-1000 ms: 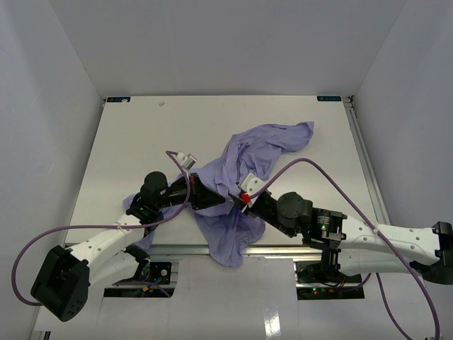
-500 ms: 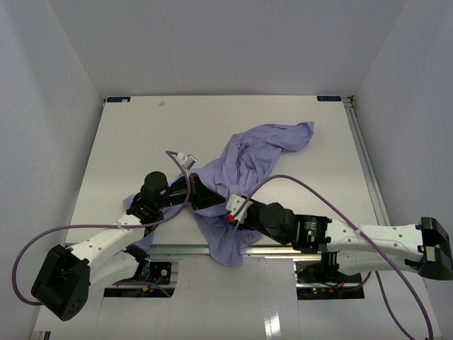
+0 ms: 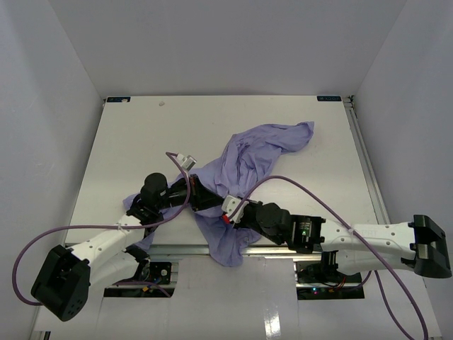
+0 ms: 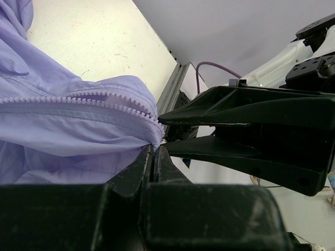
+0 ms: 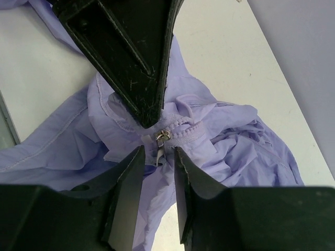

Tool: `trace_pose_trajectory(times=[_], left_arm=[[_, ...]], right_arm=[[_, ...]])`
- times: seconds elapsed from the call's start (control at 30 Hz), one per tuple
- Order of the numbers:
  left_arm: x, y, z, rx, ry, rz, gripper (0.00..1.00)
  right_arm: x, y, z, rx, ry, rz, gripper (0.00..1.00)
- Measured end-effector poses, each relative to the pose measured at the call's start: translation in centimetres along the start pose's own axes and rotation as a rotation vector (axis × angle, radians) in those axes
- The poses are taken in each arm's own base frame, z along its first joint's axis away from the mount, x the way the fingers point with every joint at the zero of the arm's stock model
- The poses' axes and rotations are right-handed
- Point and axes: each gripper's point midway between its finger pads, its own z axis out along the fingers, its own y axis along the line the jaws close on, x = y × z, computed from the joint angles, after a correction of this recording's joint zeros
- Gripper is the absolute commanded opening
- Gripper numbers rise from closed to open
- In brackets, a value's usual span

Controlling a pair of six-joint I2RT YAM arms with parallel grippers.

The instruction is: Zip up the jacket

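Item: jacket (image 3: 248,159). Thin, limp, light cloth, likely slippery; lies crumpled on the table (image 3: 141,134), hem spilling over the near edge. The left gripper (image 4: 155,151) is pinched tight on the cloth at the zipper's foot. The right gripper (image 5: 157,152) is narrowly parted, straddling the metal pull (image 5: 160,139), judged the best hold.

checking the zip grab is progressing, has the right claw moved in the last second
Yes. In the top view the right claw has moved down lower over the jacket.
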Motion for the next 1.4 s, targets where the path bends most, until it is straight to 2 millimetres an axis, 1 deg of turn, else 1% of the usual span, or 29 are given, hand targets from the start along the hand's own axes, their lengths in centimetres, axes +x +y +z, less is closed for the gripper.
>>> trace_pose_trajectory(times=[0.13,0.17,0.27,0.3,0.33,0.43,0.63,0.77,0.9,1.07,1.23,1.3,1.4], left_arm=[[0.1,0.1,0.0,-0.001,0.002,-0.003,0.00],[0.1,0.0,-0.1,-0.001,0.001,-0.003,0.00],[0.2,0.0,-0.1,-0.001,0.001,-0.002,0.00],[0.2,0.0,-0.1,-0.001,0.001,-0.002,0.00],[0.2,0.0,-0.1,-0.001,0.001,-0.002,0.00],[0.2,0.0,-0.1,-0.001,0.000,0.000,0.00],[0.1,0.5,-0.1,-0.020,-0.008,0.019,0.00],[-0.2,0.7,-0.1,-0.029,-0.019,0.031,0.00],[-0.3,1.3,0.0,-0.052,-0.026,0.038,0.00],[0.1,2.2,-0.1,-0.084,-0.017,0.040,0.00],[0.2,2.6,-0.1,-0.100,-0.015,0.052,0.00],[0.1,2.5,-0.2,-0.101,-0.018,0.059,0.00],[0.0,2.4,-0.2,-0.098,-0.022,0.070,0.00]], right_arm=[[0.5,0.1,0.4,0.007,0.020,-0.016,0.34],[0.6,0.1,0.5,0.009,0.024,-0.019,0.32],[0.9,0.1,0.7,0.017,0.038,-0.030,0.19],[1.1,0.1,0.7,0.021,0.043,-0.033,0.17],[1.2,0.0,0.8,0.027,0.048,-0.035,0.12],[1.5,-0.3,0.9,0.054,0.065,-0.040,0.08],[0.9,-1.0,0.7,0.079,0.063,-0.040,0.08],[-0.1,-1.5,0.8,0.074,0.077,-0.067,0.08],[-1.0,-1.7,1.2,0.053,0.124,-0.104,0.08],[-1.1,-1.8,1.2,0.027,0.176,-0.156,0.08],[-0.7,-1.9,1.3,0.010,0.229,-0.222,0.08],[-0.7,-2.0,1.4,0.006,0.238,-0.250,0.12],[-1.1,-2.7,1.8,0.002,0.244,-0.302,0.24]])
